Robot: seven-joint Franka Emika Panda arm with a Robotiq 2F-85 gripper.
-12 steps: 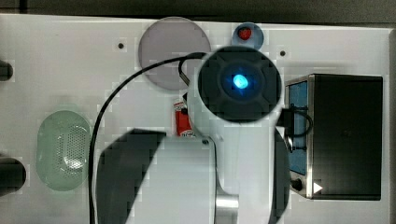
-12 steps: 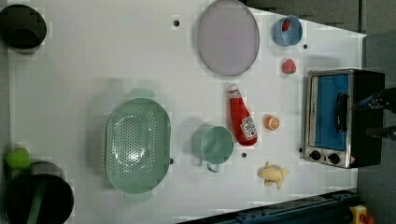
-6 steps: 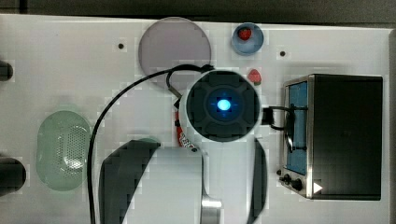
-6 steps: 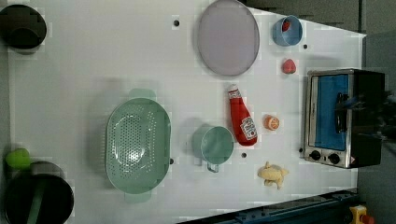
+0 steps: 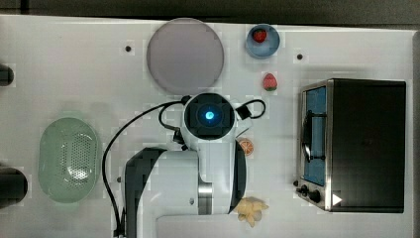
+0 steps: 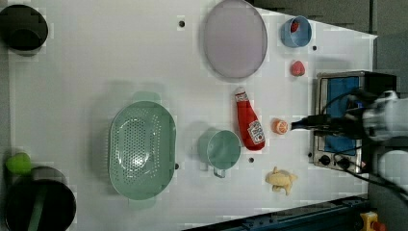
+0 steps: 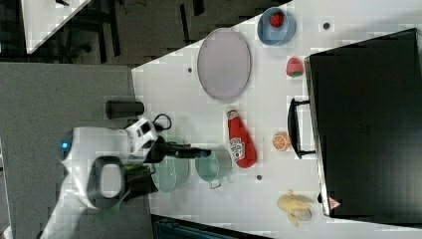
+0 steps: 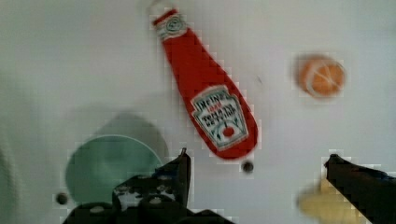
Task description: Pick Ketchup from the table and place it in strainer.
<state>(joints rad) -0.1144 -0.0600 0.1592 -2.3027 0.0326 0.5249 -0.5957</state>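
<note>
ketchup (image 6: 249, 123): laid flat on table (image 6: 96, 72), beside green cup (image 6: 223, 149) | strainer (image 6: 141, 150): well apart | gripper (image 8: 257, 163): jaws spread wide above table, nothing held

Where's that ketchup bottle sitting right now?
In the left view the ketchup bottle lies flat on the table, between the green cup on the left view's left and the orange slice on its right.
</note>
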